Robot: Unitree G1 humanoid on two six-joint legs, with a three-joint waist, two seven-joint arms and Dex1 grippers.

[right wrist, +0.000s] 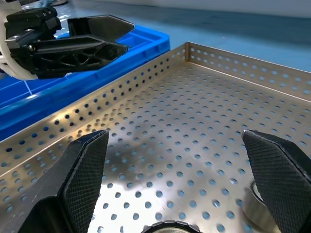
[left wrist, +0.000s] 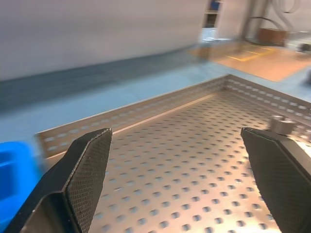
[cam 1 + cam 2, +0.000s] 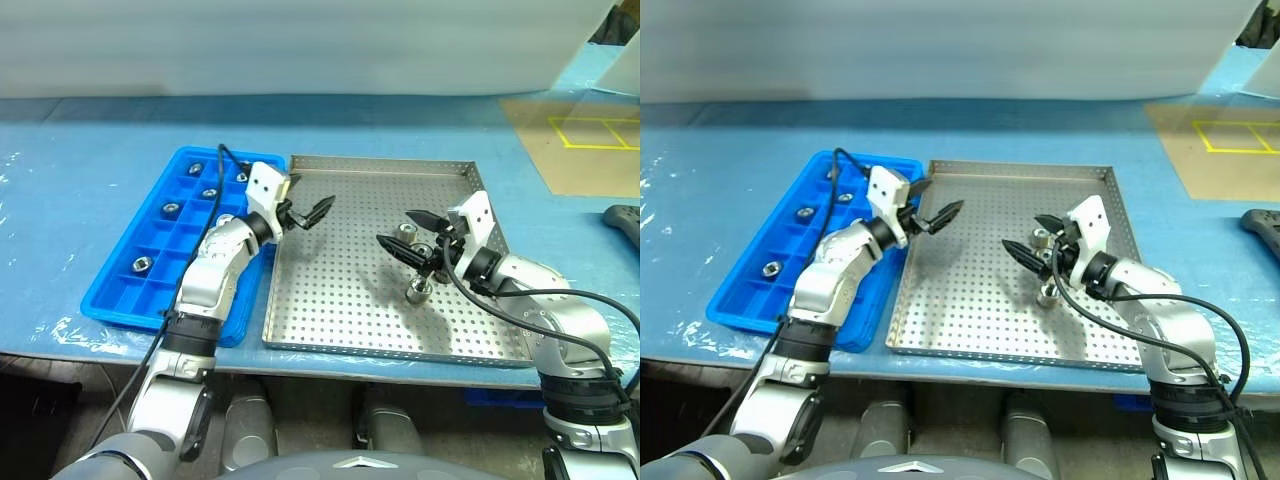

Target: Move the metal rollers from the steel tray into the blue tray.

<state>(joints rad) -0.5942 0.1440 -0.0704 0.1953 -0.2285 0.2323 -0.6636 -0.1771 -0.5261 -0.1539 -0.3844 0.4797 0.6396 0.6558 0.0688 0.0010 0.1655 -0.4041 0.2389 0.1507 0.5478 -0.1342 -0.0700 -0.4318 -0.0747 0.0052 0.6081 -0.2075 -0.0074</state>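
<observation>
While both hands hung empty, the layout read like this:

rollers left to move: a small cluster of metal rollers (image 3: 414, 262) lay in the right half of the steel tray (image 3: 350, 320); one roller (image 3: 417, 291) stood alone nearest the front rim, the others (image 3: 1044, 240) sat further back, partly hidden by the right hand. Exact count not readable.
rollers already placed: several rollers (image 3: 140, 264) sat singly in compartments of the blue tray (image 3: 110, 306), which lay just beside the steel tray's left rim on the counter (image 3: 60, 180).
roller axis: the front one stood upright, hole facing up as far as I could tell; short and squat, so no long axis to line up with.
right hand: right hand (image 3: 402, 232) hovered directly above the cluster, fingers spread wide, holding nothing, pointing toward the tray's middle.
left hand: left hand (image 3: 308, 212) hovered above the steel tray's left edge next to the blue tray, fingers also spread wide, empty, pointing toward the cluster.
key relation: cluster lay under and just in front of the right hand; well apart from the left hand, across the tray.
judgement: right arm was clearly nearer, but the left hand reaching across to the rollers looked like the likeliest next pick.
</observation>
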